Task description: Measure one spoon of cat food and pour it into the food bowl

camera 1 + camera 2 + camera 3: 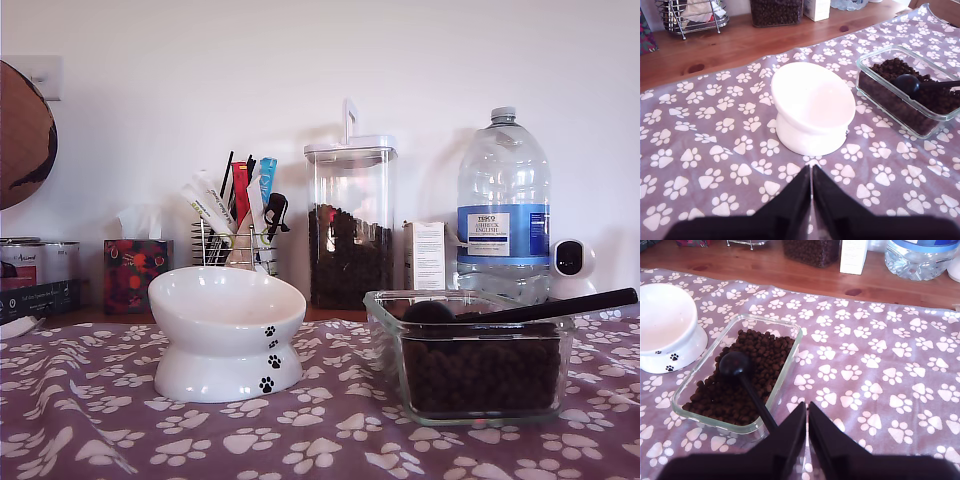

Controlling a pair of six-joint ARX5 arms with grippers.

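The white food bowl (225,335) with black paw prints stands empty on the paw-print cloth, toward the exterior view's left. To its right in that view, a clear glass dish (385,330) holds the cat food (480,375). The black spoon (428,312) lies on the kibble, its handle resting over the dish rim. My first gripper (811,167) is shut and empty, hovering short of the food bowl (810,107). My second gripper (807,404) is shut and empty, just beside the spoon (735,365) handle's end and the dish (790,360). Neither gripper shows in the exterior view.
Along the back wall stand a tall clear canister of kibble (350,230), a large water bottle (503,210), a white carton (427,255), a wire caddy of utensils (238,240), a tissue box (137,275) and a small white camera (573,265). Bare wood lies behind the cloth (740,47).
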